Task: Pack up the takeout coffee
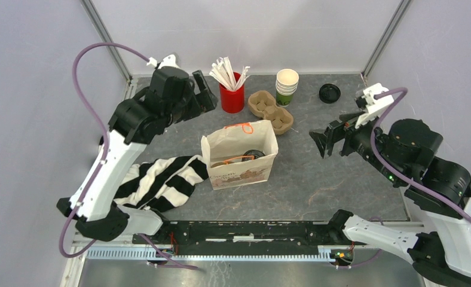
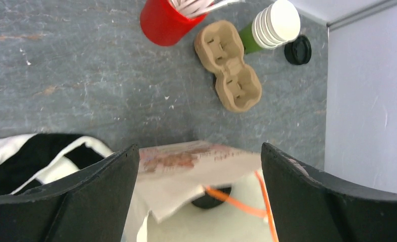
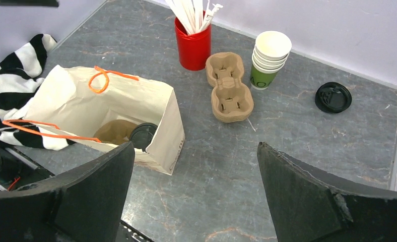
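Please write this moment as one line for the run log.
takeout coffee: inside paper bag, lid on | left claw: open, empty | right claw: open, empty | stage: coffee in bag

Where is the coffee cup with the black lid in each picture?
Top external: the takeout coffee sits inside the paper bag, mid-table; only its black lid shows.
Left wrist: bottom centre, a dark blurred shape in the bag's mouth, probably it.
Right wrist: left of centre, lid inside the bag.
Shared landmark: the red cup of white sticks, beyond the bag everywhere.
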